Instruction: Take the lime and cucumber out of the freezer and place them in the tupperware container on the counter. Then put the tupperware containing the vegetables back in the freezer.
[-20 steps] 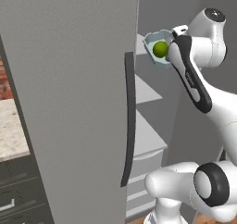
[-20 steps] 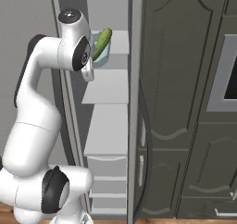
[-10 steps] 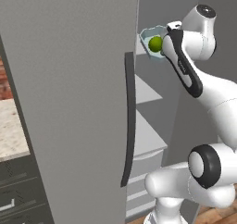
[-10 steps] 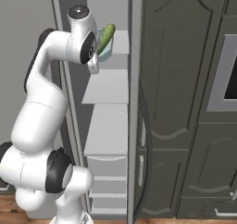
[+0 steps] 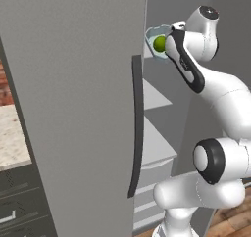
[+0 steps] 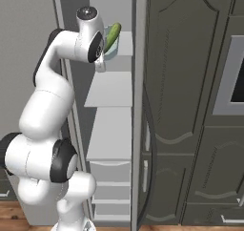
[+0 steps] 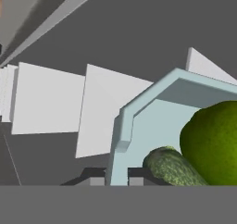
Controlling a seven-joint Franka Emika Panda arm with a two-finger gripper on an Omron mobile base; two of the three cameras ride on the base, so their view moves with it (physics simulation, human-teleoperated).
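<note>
Tupperware container with lime and cucumber inside is held up high at the freezer opening, over the upper shelf. Gripper jaws clamped shut on the container's rim. Risk: the tray looks tilted, so the cucumber, poking over the edge in the right base view, could roll out; an edge grip may slip. Open door and its dark handle crowd the arm's left side.
</note>
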